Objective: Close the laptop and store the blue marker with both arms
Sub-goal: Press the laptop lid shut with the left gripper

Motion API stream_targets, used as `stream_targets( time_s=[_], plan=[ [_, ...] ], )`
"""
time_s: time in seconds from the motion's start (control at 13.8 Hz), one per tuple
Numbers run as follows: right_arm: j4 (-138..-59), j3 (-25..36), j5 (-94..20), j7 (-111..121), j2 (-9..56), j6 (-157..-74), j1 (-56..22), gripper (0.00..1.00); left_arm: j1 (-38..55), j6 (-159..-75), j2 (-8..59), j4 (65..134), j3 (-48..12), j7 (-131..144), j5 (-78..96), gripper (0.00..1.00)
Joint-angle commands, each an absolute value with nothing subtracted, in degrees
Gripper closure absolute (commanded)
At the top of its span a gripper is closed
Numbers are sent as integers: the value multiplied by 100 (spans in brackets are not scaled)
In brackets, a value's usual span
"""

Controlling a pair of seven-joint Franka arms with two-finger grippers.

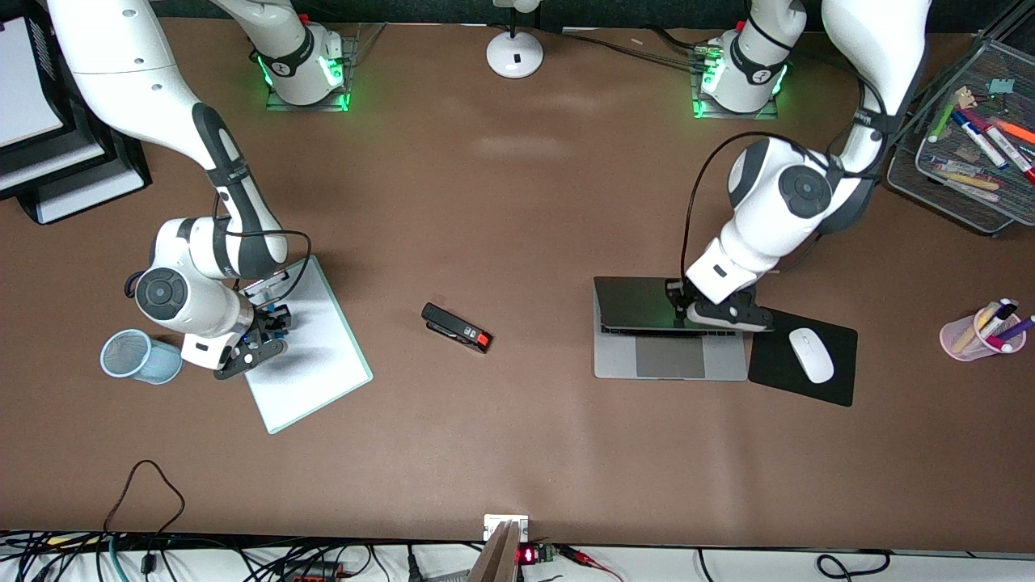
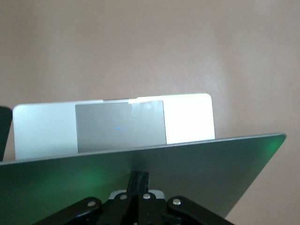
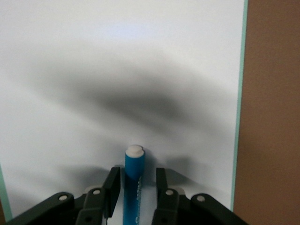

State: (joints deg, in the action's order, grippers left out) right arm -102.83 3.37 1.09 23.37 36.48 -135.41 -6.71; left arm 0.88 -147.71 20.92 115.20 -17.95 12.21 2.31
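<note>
Front view: the slim silver-grey laptop (image 1: 669, 339) lies toward the left arm's end of the brown tabletop (image 1: 517, 210), its lid half lowered. The left hand (image 1: 687, 311) rests on that lid, closed and holding nothing. At the right arm's end, the right hand (image 1: 263, 335) is low over the white rectangular board (image 1: 315, 356), beside a pale blue mesh cup (image 1: 139, 356).

Left wrist view: the dark lid (image 2: 154, 168) is tilted over the grey trackpad (image 2: 121, 125). I think the closed hand could slip off its edge, so the lid would drop hard.

Right wrist view: the short blue marker (image 3: 134, 183) with a white end lies on the board between the fingers (image 3: 111, 190), which are not yet tight on it. An uneven squeeze could roll it away.
</note>
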Motion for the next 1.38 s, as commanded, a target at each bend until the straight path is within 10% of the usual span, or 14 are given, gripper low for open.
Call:
stream_targets(
  time_s=[0.0,1.31],
  plan=[
    [-10257,308,97,2347,3674,-13579,-650,61,79,-14774,2548,11057,-1793,1204,-8,100],
    [-10213,299,105,2408,3691,-13579,-659,83,193,-15231,4078,10037,-1450,1283,-967,100]
  ],
)
